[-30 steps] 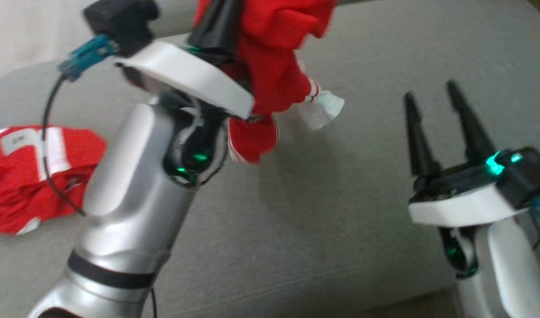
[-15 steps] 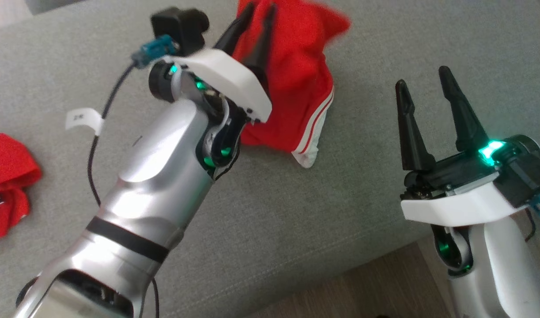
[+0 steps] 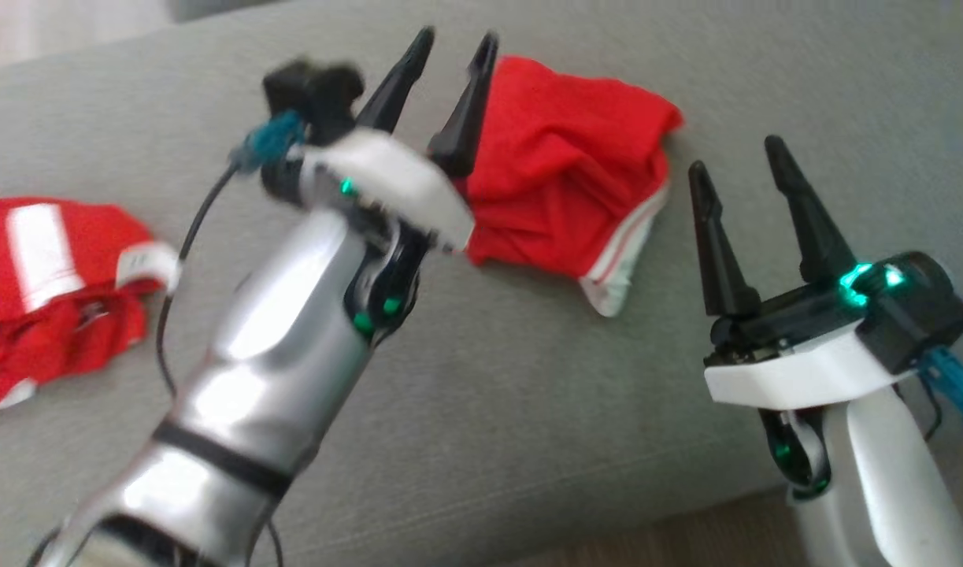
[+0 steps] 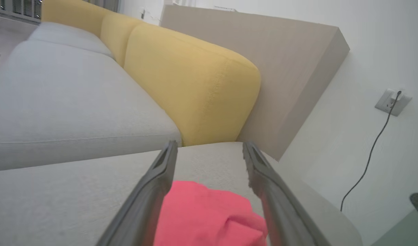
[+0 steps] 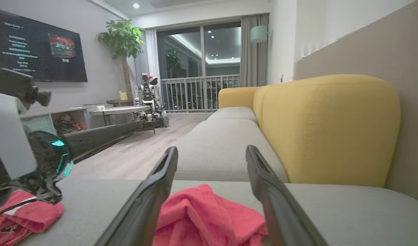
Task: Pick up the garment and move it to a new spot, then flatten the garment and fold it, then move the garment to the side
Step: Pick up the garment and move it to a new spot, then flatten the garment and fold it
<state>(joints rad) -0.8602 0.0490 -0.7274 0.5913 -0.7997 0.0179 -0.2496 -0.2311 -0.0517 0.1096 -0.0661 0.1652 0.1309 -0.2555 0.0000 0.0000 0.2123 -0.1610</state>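
The garment [image 3: 568,189] is a crumpled red piece with white-striped trim, lying loose on the grey sofa cushion [image 3: 528,409]. My left gripper [image 3: 457,39] stands open at the garment's left edge, its fingers apart with nothing between them. The left wrist view looks past the left gripper [image 4: 209,145] onto the garment [image 4: 209,215] just below. My right gripper [image 3: 735,156] is open and empty, a little to the garment's right. In the right wrist view the garment [image 5: 209,215] lies low between the spread fingers of the right gripper [image 5: 211,149].
A second red garment [image 3: 48,291] with white patches lies at the cushion's left, also seen as a red heap [image 5: 27,213]. Yellow backrests [image 5: 328,126] rise behind the seat. The cushion's front edge and wooden floor [image 3: 686,543] lie at the lower right.
My left gripper has opened and let go of the garment, which went from hanging in its grip to lying on the cushion. The head camera shifted. The right gripper stayed open.
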